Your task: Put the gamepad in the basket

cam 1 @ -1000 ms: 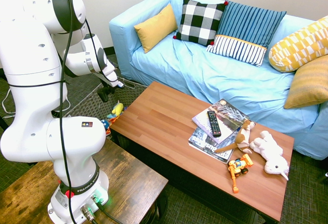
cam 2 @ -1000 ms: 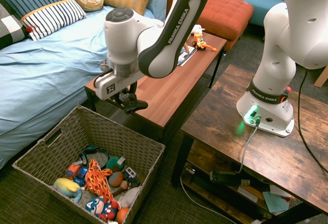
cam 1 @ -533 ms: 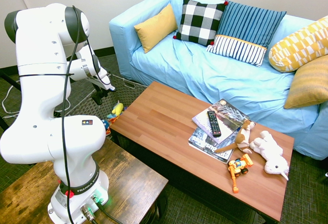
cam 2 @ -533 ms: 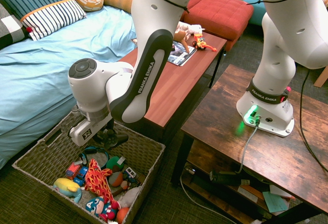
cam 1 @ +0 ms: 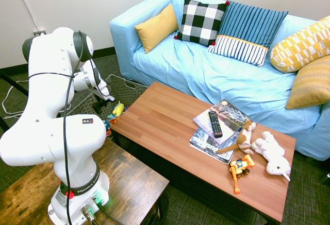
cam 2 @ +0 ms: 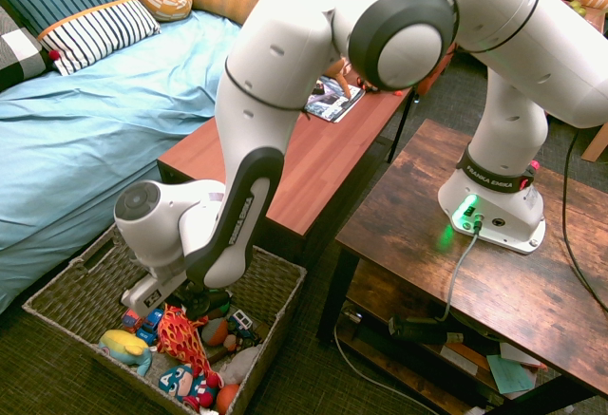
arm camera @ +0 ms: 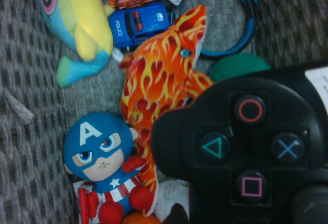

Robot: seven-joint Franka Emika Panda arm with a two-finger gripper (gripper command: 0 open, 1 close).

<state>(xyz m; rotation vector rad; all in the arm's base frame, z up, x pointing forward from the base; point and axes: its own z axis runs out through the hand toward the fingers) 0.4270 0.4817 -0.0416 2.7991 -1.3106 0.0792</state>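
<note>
**Gamepad lowered into the toy basket**

The blue sofa (cam 1: 216, 75) fills the upper half of the first exterior view; the wooden bench (cam 1: 170, 127) crosses its centre, bearing magazines, a slim remote (cam 1: 215, 123) and soft toys. In the second exterior view the white arm (cam 2: 256, 149) bends steeply down from the upper right so that its wrist reaches below the bench edge into the basket (cam 2: 275, 277) at lower left. The basket stands on the carpet just beside the bench end and already holds a flame-patterned plush (cam 2: 179, 331), a yellow fish toy (arm camera: 82, 24), a superhero doll (arm camera: 105, 170) and a toy police car (arm camera: 138, 24). The tool (cam 2: 204, 299) hangs inside the basket rim, just above these toys. The gamepad (arm camera: 246, 147) fills the lower right of the wrist view, its symbol buttons facing the camera; this closeness suggests the tool has it clamped, though the exterior view shows only a dark shape there. Judged state: ready for release, low enough to drop gently.
</note>
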